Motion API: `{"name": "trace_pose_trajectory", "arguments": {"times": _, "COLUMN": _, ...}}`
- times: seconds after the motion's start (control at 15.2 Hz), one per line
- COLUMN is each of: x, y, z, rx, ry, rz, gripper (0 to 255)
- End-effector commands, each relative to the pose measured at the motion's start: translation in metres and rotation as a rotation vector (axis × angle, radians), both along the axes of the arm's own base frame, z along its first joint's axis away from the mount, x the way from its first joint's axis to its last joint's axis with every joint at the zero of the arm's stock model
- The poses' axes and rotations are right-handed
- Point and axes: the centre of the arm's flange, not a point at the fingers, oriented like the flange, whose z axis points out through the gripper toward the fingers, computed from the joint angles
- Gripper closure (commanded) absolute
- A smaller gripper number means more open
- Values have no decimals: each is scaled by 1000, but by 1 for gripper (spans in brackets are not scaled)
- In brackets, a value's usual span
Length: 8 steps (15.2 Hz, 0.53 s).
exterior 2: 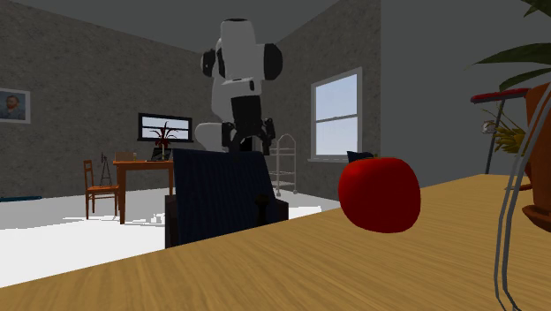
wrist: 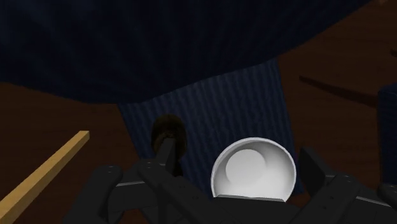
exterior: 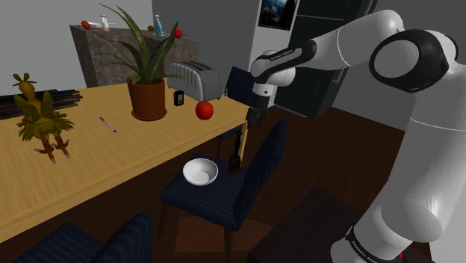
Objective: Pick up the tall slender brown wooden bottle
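Dining rm, dark wood floor; a light wooden tabletop (exterior: 134,161) w/ a navy chair (exterior: 263,168) at its edge.

Your target, the tall slim dark-brown bottle (exterior: 236,155), stands upright on the chair seat, just beside a white bowl (exterior: 200,172), btwn the bowl & the chair back. The jaws hang above the bottle w/o touching it and stand apart; in the wrist view the bowl shows btwn them, w/ the bottle top just beside one. On the tabletop you've got a red apple (exterior: 204,110) near the edge, a silver toaster (exterior: 196,78), a potted plant (exterior: 147,93), a pen (exterior: 107,125) & a yellow-green toy bird (exterior: 43,123). The white arm (exterior: 299,54) reaches in from the shoulder view's right.
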Motion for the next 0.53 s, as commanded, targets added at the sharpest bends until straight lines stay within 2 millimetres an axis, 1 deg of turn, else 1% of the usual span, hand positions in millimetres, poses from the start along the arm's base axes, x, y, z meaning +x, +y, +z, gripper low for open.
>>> {"name": "trace_pose_trajectory", "arguments": {"times": 0.0, "x": 22, "y": -7, "z": -15, "rx": 8, "ry": -4, "rz": 16, "gripper": 0}}
{"name": "trace_pose_trajectory", "arguments": {"times": 0.46, "x": 99, "y": -22, "z": -65, "rx": 33, "ry": -18, "rz": 71, "gripper": 0}}
